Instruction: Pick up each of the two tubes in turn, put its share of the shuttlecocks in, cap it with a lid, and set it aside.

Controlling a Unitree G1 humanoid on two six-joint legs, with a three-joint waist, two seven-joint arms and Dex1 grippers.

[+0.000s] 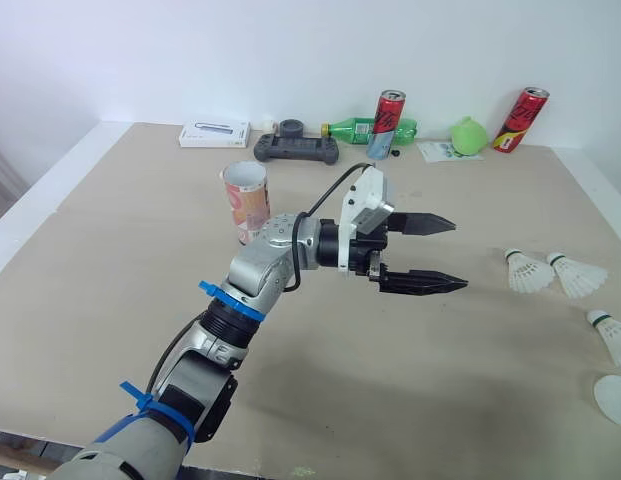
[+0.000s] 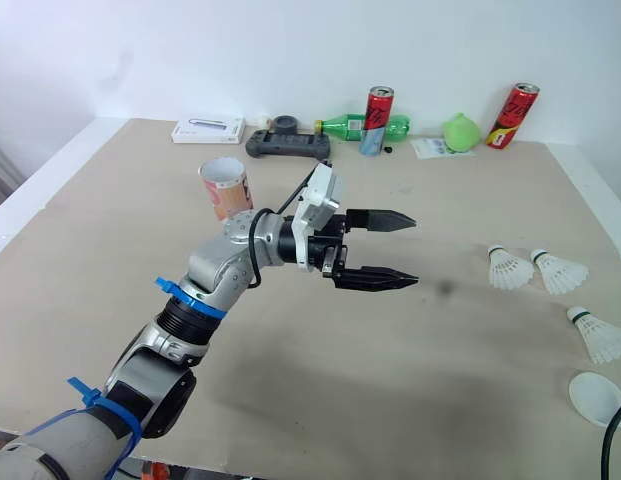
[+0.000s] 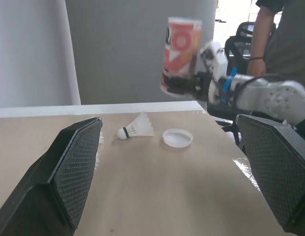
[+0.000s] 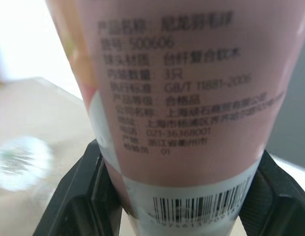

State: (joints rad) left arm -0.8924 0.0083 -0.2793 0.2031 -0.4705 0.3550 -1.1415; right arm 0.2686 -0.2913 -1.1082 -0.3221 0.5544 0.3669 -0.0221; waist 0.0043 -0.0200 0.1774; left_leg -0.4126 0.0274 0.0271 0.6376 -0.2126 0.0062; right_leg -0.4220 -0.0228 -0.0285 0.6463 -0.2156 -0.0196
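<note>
Beige bench (image 1: 410,380) against a white wall (image 1: 290,50). Left tool (image 1: 460,255) hovers above it, jaws apart; right tool (image 4: 179,153) clamps one tube (image 3: 180,49) aloft; second tube (image 1: 247,200) stands behind the left arm.

A standing tube (image 1: 246,203) is upright on the table (image 1: 110,260), left of centre. The left gripper (image 1: 458,254) hangs over the table's middle, to the right of that tube.

Along the back edge, from left to right, are:
- a flat box (image 1: 215,134)
- a game controller (image 1: 296,149)
- a bottle (image 1: 355,128) on its side, with a can (image 1: 387,124) before it
- a balloon (image 1: 469,135)
- a second can (image 1: 521,119)

Near the right edge two shuttlecocks (image 1: 530,271) (image 1: 578,275) lie side by side. A third shuttlecock (image 1: 612,333) lies nearer the robot, and a lid (image 1: 615,398) nearer still. The held tube (image 3: 180,49) sits between the right gripper's (image 3: 184,84) fingers, in the air beyond the lid.
</note>
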